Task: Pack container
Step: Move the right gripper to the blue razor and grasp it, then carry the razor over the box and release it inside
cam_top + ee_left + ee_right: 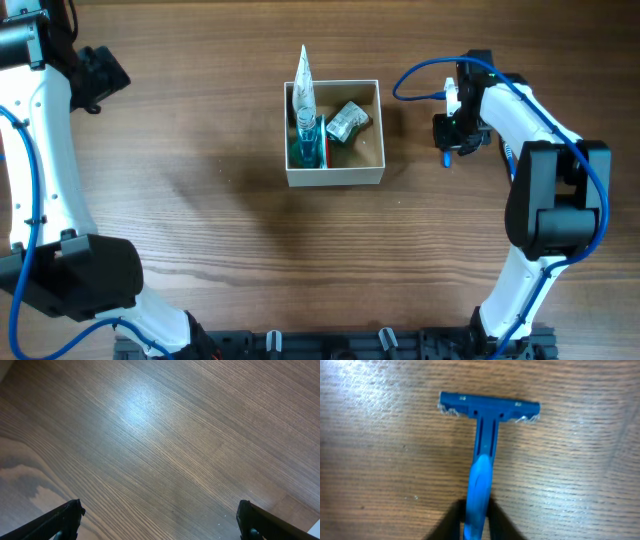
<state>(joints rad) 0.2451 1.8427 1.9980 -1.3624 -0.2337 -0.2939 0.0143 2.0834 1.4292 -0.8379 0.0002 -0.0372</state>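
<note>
The container [334, 180], a white-walled square box with a tan inside, sits mid-table. It holds a white toothpaste tube [303, 88] leaning over its far rim, a teal item [306, 145] and a crumpled silver-green packet [348, 122]. My right gripper [452, 146] is to the right of the box, shut on a blue disposable razor [481, 450]; the razor's head points away over bare wood in the right wrist view. My left gripper [160, 525] is open and empty over bare table; in the overhead view it is at the far left [100, 75].
Wood-grain table [200, 200] all round the box. A black rail [330, 345] runs along the table's front edge. The arm bases stand at the front left and front right.
</note>
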